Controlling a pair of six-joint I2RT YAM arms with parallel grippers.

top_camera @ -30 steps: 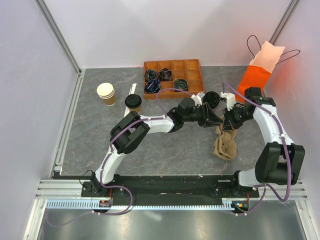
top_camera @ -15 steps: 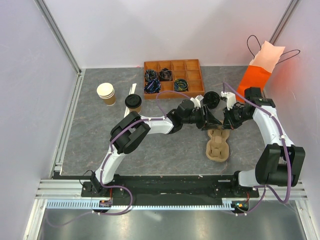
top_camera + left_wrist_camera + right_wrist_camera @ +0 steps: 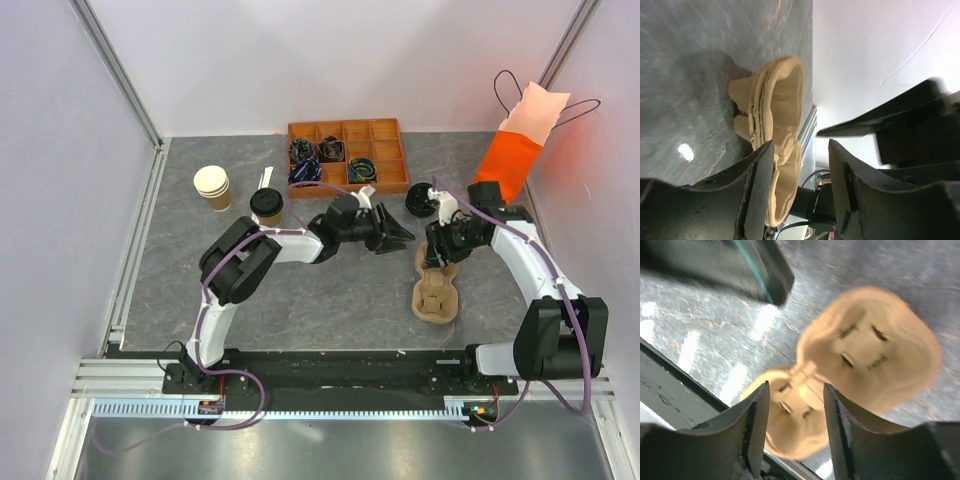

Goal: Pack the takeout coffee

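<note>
The coffee point(image 3: 266, 206), a tan cup under a black lid, stands upright on the table point(image 3: 330, 290) in the upper left of the top view. It is just right of the cup stack point(image 3: 212, 187) and close beside the left arm. A thin white stick point(image 3: 265, 177) lies just above it.

The left end effector point(image 3: 402, 237) sits near the centre of the frame, pointing right. Its fingers are apart with nothing between them; in the left wrist view the carrier shows through the gap. The right end effector point(image 3: 432, 258) is just to its right, over the upper end of the carrier point(image 3: 433, 297). Its fingers are also spread. In the right wrist view the carrier lies flat on the table below them, gripped by neither finger.

The carrier is a tan pulp tray with two cup wells, lying right of centre with its long axis running up and down the frame. No cup is in it.

A loose lid point(image 3: 420, 198) lies just above the right end effector. The wooden organizer point(image 3: 385, 130) is at the top centre, with dark items in some compartments. The orange bag point(image 3: 510, 160) stands at the upper right.
</note>
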